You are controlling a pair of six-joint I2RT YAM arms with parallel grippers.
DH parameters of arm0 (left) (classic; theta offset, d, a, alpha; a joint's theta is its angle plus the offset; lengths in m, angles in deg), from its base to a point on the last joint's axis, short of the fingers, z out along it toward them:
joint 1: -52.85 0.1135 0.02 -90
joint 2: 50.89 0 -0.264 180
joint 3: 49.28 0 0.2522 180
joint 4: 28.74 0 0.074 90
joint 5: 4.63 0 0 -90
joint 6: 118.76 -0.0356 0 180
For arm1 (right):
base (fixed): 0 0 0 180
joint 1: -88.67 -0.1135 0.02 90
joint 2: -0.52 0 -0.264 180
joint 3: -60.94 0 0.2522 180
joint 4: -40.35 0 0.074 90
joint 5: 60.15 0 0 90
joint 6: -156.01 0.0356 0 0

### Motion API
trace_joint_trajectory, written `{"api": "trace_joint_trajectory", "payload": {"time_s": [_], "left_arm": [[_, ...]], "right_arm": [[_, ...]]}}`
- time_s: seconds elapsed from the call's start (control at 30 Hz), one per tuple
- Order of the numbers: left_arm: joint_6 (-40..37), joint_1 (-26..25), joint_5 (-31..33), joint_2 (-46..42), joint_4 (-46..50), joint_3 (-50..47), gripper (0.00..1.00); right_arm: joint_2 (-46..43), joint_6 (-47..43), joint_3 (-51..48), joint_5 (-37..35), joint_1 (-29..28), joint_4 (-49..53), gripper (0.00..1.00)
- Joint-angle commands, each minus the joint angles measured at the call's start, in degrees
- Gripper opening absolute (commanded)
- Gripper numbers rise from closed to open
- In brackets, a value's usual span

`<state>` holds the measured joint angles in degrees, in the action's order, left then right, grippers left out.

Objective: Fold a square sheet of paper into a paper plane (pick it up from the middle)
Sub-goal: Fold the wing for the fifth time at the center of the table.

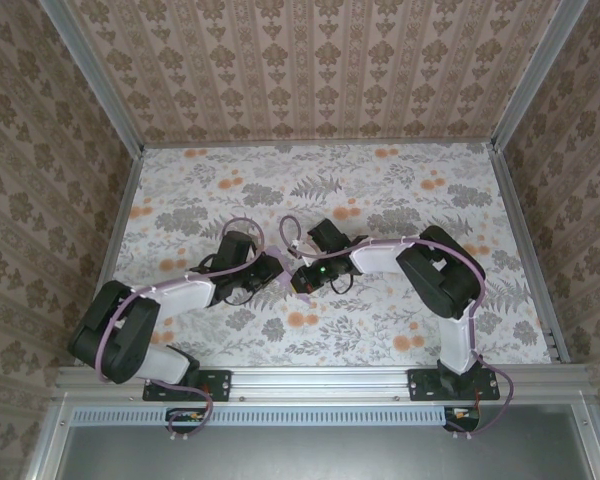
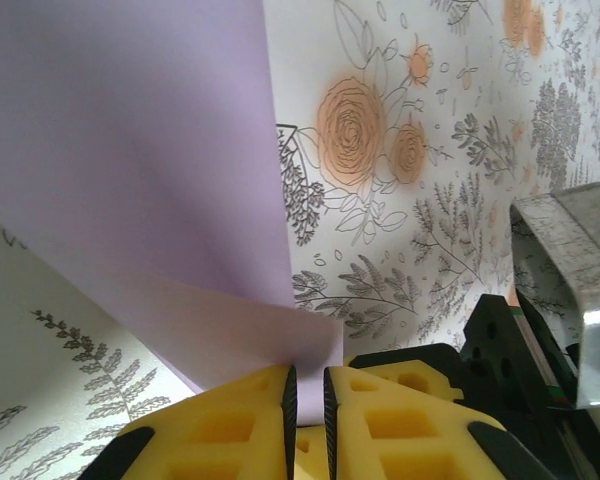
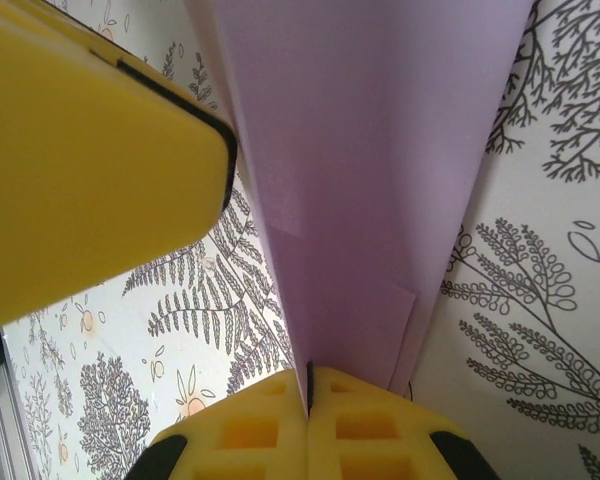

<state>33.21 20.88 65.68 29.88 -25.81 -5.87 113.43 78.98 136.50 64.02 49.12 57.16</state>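
paper: lilac sheet (image 2: 130, 150), plain and creased, not lying flat. You have it mid-table, between the two gripper tips and a little nearer the bases than the table's centre.
fold: in the right wrist view one long crease runs straight down into the right pads. The edge of a second layer shows just beside it.
right gripper (image 3: 308, 378): pads pressed together, clamped on the paper at the crease.
left gripper (image 2: 307, 372): pads nearly together, with a small gap between them, lilac paper showing in it. The paper's lower flap comes down into that gap. You can't tell from these views whether it bites the paper or only meets it.
spacing: the tips face each other at close range. The left gripper's yellow finger (image 3: 90, 150) sits right at the paper's left edge in the right wrist view, contact unclear.
arms: left arm (image 1: 170, 300) and right arm (image 1: 450, 290) both bend inward from the near rail (image 1: 320, 380) and meet mid-table. Lilac cables run along each.
surface: tablecloth (image 1: 380, 190), white with grey ferns and orange blossoms, covering the whole table.
room: beige patterned walls (image 1: 320, 60) on three sides, with aluminium posts at the corners.
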Motion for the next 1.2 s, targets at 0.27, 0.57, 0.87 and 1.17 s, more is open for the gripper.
{"api": "trace_joint_trajectory", "payload": {"time_s": [0.27,0.57,0.87,1.17], "left_arm": [[1.11,-0.38,0.14,-0.74,-2.41,-2.61,0.16],[0.51,-0.38,-0.88,1.39,-3.43,-1.79,0.15],[0.67,-0.49,-1.25,4.75,-5.20,-1.34,0.15],[1.36,-0.38,1.11,5.75,-2.20,-1.52,0.14]], "right_arm": [[2.84,2.35,1.48,3.33,1.38,2.58,0.00],[3.45,3.19,1.82,4.41,1.67,2.64,0.01],[3.83,3.02,2.09,4.51,1.67,3.44,0.02],[3.14,2.74,2.45,5.06,1.67,4.99,0.11]]}}
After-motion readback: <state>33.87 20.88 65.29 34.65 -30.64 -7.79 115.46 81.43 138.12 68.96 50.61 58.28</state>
